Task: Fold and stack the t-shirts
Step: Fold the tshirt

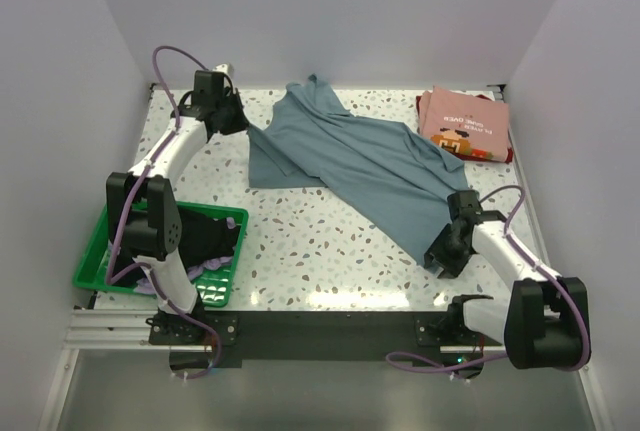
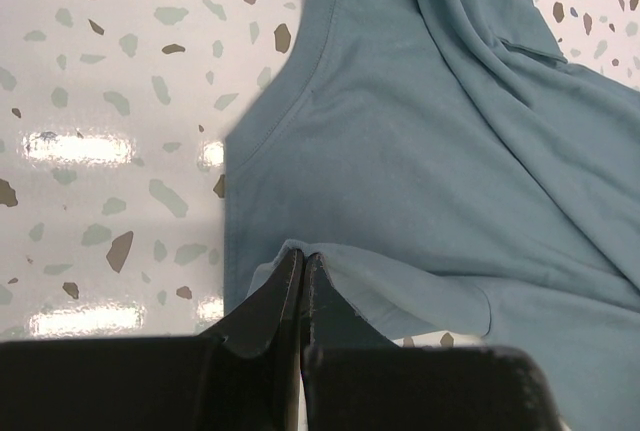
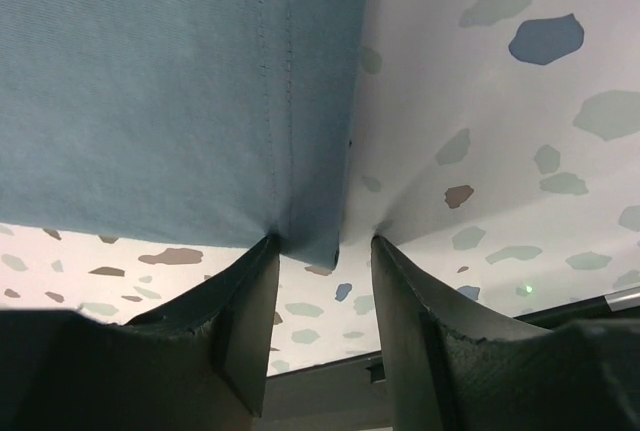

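Here grey-blue t-shirt [image 3: 170, 91] corner lies between right jaws.

The speckled white terrazzo table [image 1: 330, 251] carries 1 grey-blue t-shirt [image 1: 350, 156]. It lies rumpled from the pinching fingers of the left gripper [image 2: 302, 259] across to the parted fingers of the right gripper [image 3: 322, 246], its hemmed corner between them. A folded pink t-shirt [image 1: 465, 123] lies well beyond the right fingers. A green basket [image 1: 100, 251] sits much nearer the front table edge than the left fingers.

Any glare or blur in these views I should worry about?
Left wrist: white glare streaks on the table, blue t-shirt sharp. Right wrist: fingers dark with little detail, cloth weave crisp. Top: mild glare near the front table edge, no blur.
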Robot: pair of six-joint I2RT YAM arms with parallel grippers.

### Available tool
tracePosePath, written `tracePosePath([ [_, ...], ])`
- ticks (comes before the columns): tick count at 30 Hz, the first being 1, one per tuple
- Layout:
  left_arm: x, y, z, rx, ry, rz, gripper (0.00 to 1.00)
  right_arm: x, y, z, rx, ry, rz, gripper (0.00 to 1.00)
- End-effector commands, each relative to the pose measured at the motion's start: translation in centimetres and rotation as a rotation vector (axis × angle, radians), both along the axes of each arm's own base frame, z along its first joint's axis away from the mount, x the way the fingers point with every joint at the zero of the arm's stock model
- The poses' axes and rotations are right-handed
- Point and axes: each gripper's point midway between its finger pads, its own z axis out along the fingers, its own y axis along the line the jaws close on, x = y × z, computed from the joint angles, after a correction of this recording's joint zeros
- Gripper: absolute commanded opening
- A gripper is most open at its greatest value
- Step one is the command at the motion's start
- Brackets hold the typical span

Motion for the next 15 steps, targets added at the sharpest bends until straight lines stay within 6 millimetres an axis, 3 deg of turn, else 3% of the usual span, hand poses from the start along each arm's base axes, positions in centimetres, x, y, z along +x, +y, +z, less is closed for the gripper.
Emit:
tracePosePath([
  [1, 0.4, 0.5, 1.9, 0.015, -0.051, -0.012, 0.00, -0.1, 0.5, -0.5, 0.021, -0.003, -0.023, 0.45],
  [8, 0.6, 0.3, 1.6, 0.012, -0.042, -0.030, 0.00, -0.1, 0.6, -1.4, 0.020, -0.002, -0.030, 0.40],
  [15, 0.8, 0.3, 2.8, 0.026, -0.056, -0.049, 0.00, 0.7, 0.6, -1.5, 0.011, -0.027, -0.040, 0.29],
])
